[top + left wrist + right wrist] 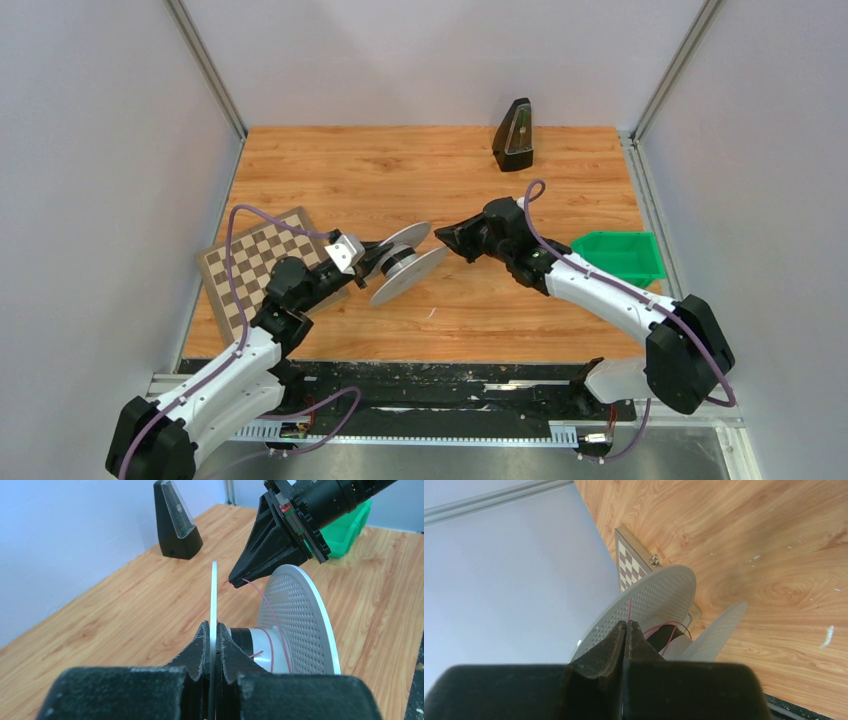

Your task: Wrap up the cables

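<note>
A white spool (405, 262) with two perforated discs is held above the table centre. My left gripper (215, 630) is shut on the thin edge of one disc (214, 595); the other disc (300, 625) and the hub (260, 642) stand to its right. A thin red cable (272, 615) runs from the hub up to my right gripper (445, 238), which is shut on the cable's end. In the right wrist view the right gripper (628, 625) pinches the red cable (629, 606) just above the spool (644, 600), with loose loops at the hub.
A chessboard (262, 265) lies at the left, under my left arm. A black metronome (514, 135) stands at the back. A green bin (620, 255) sits at the right beside my right arm. Walls enclose the table on three sides.
</note>
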`<state>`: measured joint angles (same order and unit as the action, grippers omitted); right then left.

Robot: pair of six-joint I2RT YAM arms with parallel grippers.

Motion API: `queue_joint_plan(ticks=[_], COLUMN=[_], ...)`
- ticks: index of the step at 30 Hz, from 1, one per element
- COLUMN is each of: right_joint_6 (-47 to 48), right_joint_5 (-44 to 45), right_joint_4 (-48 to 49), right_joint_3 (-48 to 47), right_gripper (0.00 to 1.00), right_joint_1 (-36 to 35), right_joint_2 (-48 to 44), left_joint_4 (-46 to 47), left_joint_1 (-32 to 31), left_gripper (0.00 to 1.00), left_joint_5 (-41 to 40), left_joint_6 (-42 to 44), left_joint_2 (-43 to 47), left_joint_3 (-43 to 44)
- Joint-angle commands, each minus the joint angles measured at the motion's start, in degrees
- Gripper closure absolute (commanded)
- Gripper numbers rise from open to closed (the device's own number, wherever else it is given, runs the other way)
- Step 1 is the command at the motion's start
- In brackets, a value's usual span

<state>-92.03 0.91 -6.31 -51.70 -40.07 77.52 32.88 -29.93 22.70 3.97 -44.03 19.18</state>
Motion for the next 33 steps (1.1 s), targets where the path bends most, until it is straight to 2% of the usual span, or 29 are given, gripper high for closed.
queue_joint_plan(ticks=[1,4,6,14,19,28,33], right_joint_6=[-0.25,0.13,0.36,0.17,-0.20,-2.24,-2.16], right_joint_5=[-4.75,-5.46,-5.79,-6.10,-6.07,-3.52,-3.39], right_joint_4=[1.60,2.11,2.57,3.88,4.16,4.18,4.19], right_joint_3=[1.97,1.96,1.96,3.42,4.05,7.18,7.74], right_gripper=[1.00,0.99,0.94,0.88,0.80,0.80,0.76], right_joint_1=[-0.24,-0.22,-0.22,-0.18,-0.09,0.07,0.34], right_joint_2=[-0.51,0.03,0.45,0.79,0.81,-1.02,-1.11], left_joint_4=[3.15,-0.18,-1.15,-2.32,-3.05,-4.25,-5.09], left_joint_1=[-0.20,-0.20,-0.16,-0.21,-0.18,-0.16,-0.15], left_gripper=[1.00,1.00,1.00,1.00,1.00,1.00,1.00], left_joint_5=[0.69,1.08,0.98,0.03,-0.21,-1.77,-2.61], left_joint_6=[3.85,5.22,5.34,5.69,5.64,5.80,5.79], left_joint_2=[1.64,1.63,1.50,0.71,0.37,0.35,-0.13], left_joint_3=[5.09,6.24,6.62,7.20,7.62,7.84,8.25])
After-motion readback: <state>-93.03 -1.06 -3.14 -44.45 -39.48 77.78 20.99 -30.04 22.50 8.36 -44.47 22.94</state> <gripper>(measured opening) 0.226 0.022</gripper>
